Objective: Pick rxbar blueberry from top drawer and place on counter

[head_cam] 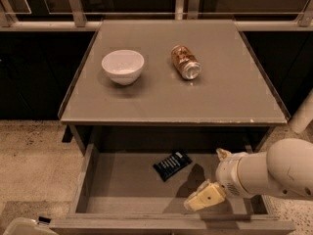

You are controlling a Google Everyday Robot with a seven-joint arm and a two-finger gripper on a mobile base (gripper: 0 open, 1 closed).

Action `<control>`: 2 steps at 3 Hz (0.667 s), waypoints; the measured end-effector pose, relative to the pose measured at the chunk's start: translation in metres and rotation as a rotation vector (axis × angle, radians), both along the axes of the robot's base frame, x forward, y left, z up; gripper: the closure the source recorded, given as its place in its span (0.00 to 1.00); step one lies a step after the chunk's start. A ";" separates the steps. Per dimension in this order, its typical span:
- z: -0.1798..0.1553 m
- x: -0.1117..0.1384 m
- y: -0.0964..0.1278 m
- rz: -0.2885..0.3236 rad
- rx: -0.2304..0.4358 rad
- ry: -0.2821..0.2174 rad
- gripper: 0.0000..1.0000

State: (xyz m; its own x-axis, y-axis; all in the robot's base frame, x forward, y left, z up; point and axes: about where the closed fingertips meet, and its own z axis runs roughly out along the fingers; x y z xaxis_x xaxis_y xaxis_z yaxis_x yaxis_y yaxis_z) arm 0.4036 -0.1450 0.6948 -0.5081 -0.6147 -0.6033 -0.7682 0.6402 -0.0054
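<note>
The rxbar blueberry [172, 165], a flat dark bar with white lettering, lies at an angle on the floor of the open top drawer [122, 187], near its middle back. My gripper [212, 176] is inside the drawer to the right of the bar and apart from it. It is open and empty, with one cream fingertip [203, 198] low near the drawer front and the other [222, 154] further back. The counter [220, 94] spreads above the drawer.
A white bowl [122, 66] stands on the counter's left. A gold-brown can [185, 61] lies on its side near the counter's middle. A white post [303, 114] rises at the right edge. Dark cabinets flank the counter, and a speckled floor lies to the left.
</note>
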 end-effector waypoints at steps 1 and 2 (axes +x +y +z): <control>-0.012 0.012 0.015 0.016 0.033 0.022 0.00; -0.021 0.022 0.033 0.026 0.053 0.033 0.00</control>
State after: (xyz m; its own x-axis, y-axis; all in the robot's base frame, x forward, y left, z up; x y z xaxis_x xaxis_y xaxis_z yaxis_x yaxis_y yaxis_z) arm 0.4261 -0.1120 0.6735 -0.5123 -0.5955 -0.6188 -0.7837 0.6189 0.0532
